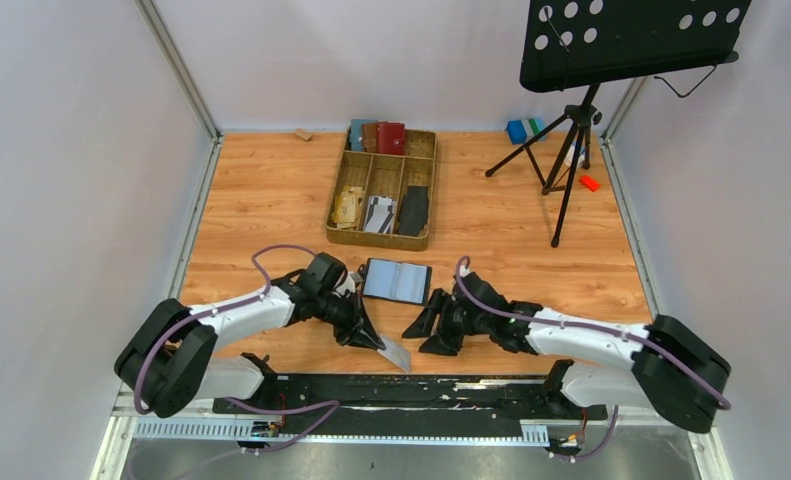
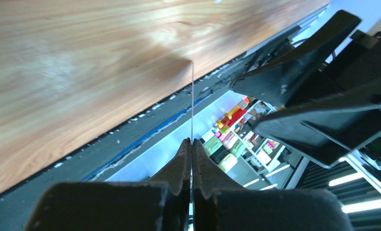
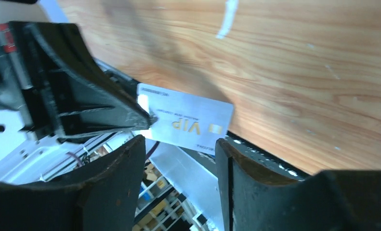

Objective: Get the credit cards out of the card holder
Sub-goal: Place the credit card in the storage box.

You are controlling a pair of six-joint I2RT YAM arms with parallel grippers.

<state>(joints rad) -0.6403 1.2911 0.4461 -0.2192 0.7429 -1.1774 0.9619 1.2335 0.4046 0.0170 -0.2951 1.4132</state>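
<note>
Left claw point(image 1: 379, 343) pinching 1 credit card point(image 1: 396, 354), right claw point(image 1: 423, 337) parted, empty, card holder point(image 1: 396, 281) open, wicker tray point(image 1: 376, 238) holding wallets point(image 1: 381, 137)

1. A wooden table point(image 1: 271, 200) fills the floor of the cell.
2. A wicker tray point(image 1: 371, 238) with compartments sits mid-table.
3. Along its back, a blue wallet point(image 1: 356, 135), a brown wallet point(image 1: 370, 136) and a red wallet point(image 1: 391, 138) stand side by side.
4. A black flat piece point(image 1: 413, 210) lies in its front right compartment.
5. A music stand point(image 1: 626, 40) on a tripod point(image 1: 571, 150) stands back right.
6. A blue box point(image 1: 517, 131) and a small red piece point(image 1: 589, 183) lie near the tripod.
7. A small wood block point(image 1: 302, 134) lies by the back wall.
</note>
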